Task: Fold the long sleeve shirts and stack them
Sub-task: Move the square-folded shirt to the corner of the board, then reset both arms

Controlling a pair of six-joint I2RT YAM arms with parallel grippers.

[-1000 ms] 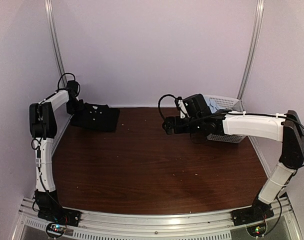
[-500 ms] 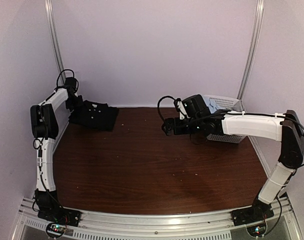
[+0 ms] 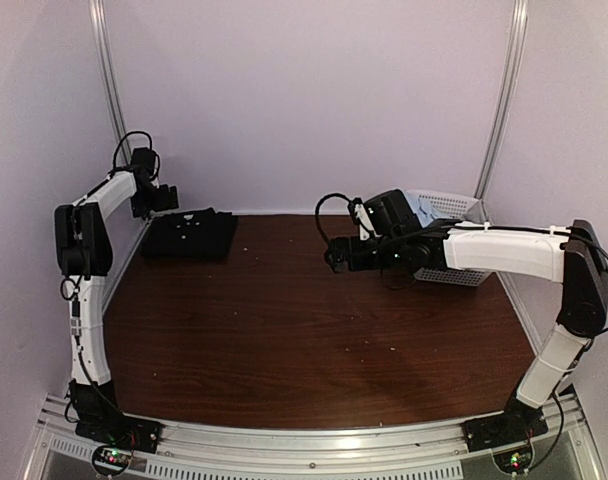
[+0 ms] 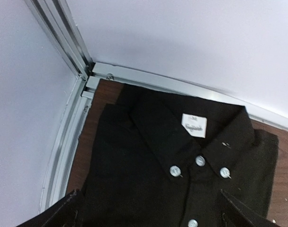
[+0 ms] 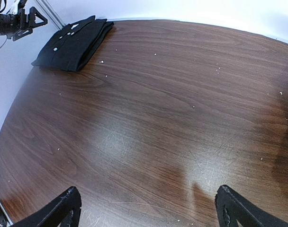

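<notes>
One folded black cloth shirt [image 3: 189,236] lies on the brown wooden desk [image 3: 304,330]. The left hand [image 3: 168,197] above it is wide and empty. The right hand [image 3: 334,253] is also wide.

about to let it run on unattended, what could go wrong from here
1. The black shirt lies folded in the far left corner, close beside the frame rail. Stacking more there leaves the left claw little room, and it may strike the rail.
2. That open claw hangs close over the shirt. A low sweep could drag the fold open.
</notes>
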